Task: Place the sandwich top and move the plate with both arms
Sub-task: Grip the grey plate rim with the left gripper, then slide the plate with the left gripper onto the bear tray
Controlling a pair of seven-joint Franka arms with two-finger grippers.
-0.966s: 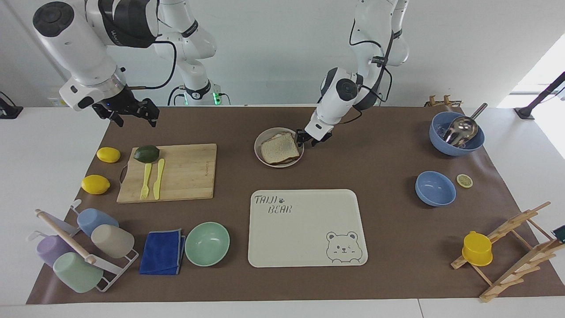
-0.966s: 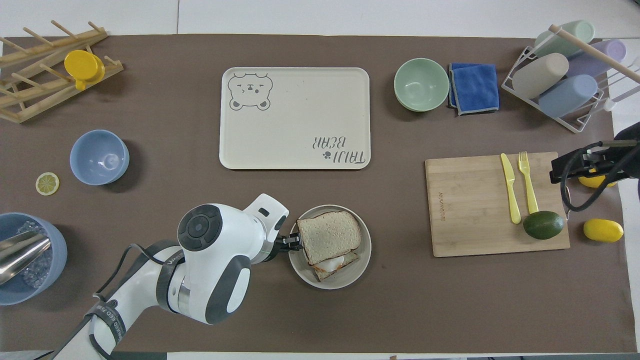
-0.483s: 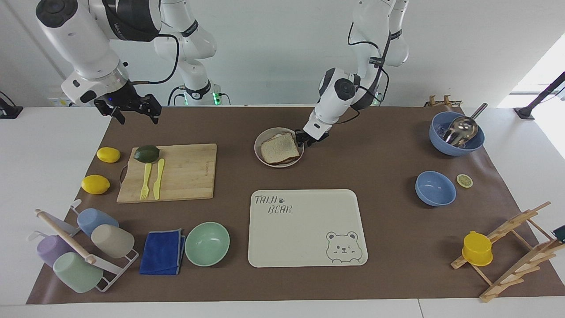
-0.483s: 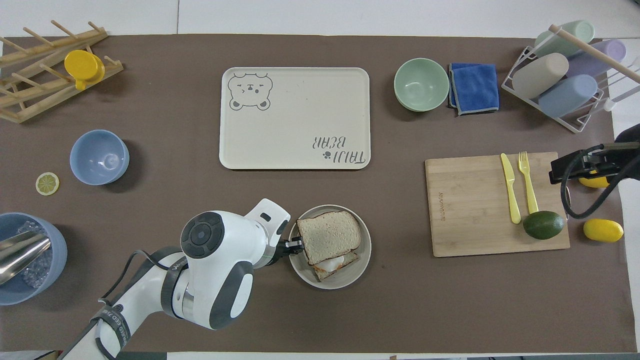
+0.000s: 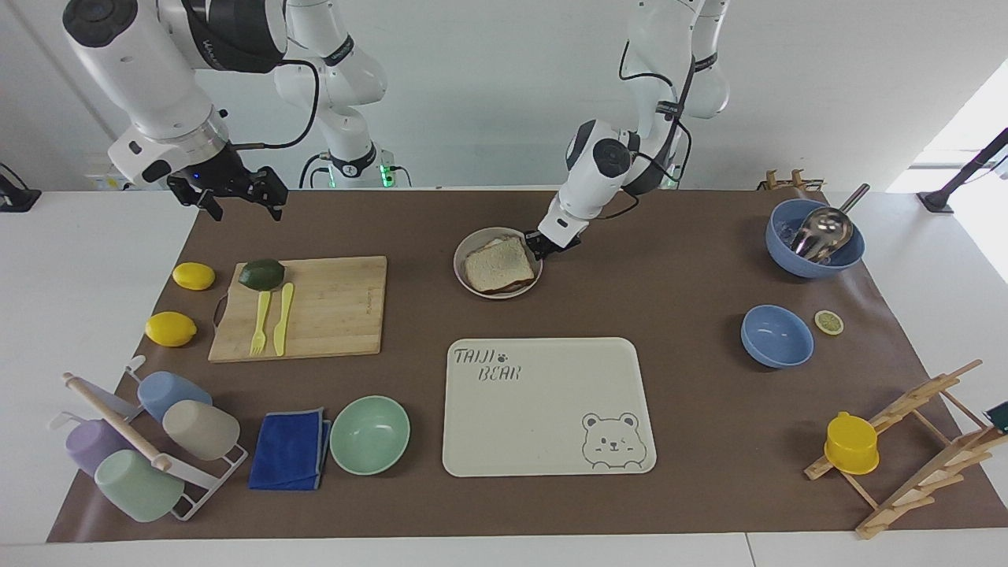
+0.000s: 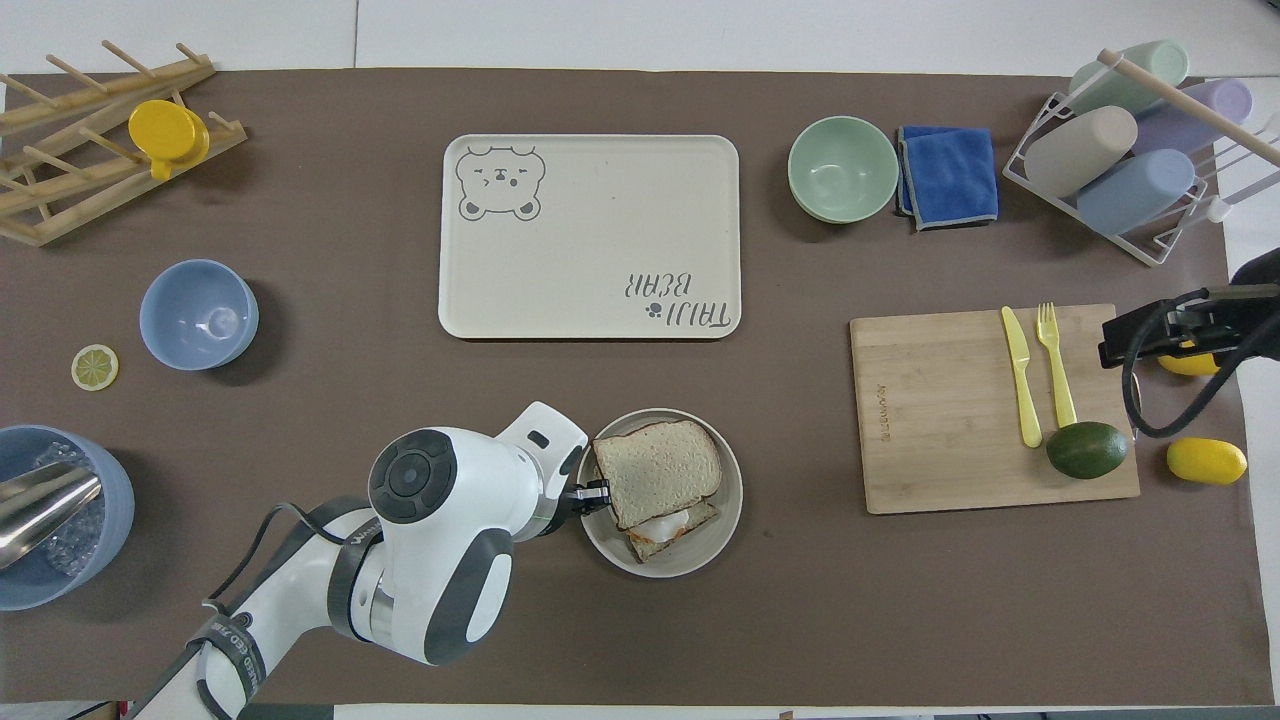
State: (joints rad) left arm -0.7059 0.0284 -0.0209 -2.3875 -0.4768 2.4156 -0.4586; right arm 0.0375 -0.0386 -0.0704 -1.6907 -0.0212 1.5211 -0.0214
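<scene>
The sandwich top (image 5: 498, 264) lies on an egg-topped toast slice on the round beige plate (image 5: 459, 265), a little askew; it also shows in the overhead view (image 6: 660, 470) on the plate (image 6: 716, 536). My left gripper (image 5: 542, 244) is low at the plate's rim on the side toward the left arm's end, also seen in the overhead view (image 6: 592, 494). My right gripper (image 5: 236, 198) is open and empty in the air over the table's corner near the lemons, at the overhead view's edge (image 6: 1150, 340).
A cream bear tray (image 5: 549, 409) lies farther from the robots than the plate. A cutting board (image 5: 303, 309) holds an avocado, fork and knife. Two lemons (image 5: 194, 276), a mint bowl (image 5: 369, 434), a blue cloth, a cup rack, blue bowls (image 5: 776, 336) and a wooden rack stand around.
My left arm's wrist has shifted slightly, its gripper staying at the plate's rim. My right gripper has stayed where it was. Plate and sandwich have not moved.
</scene>
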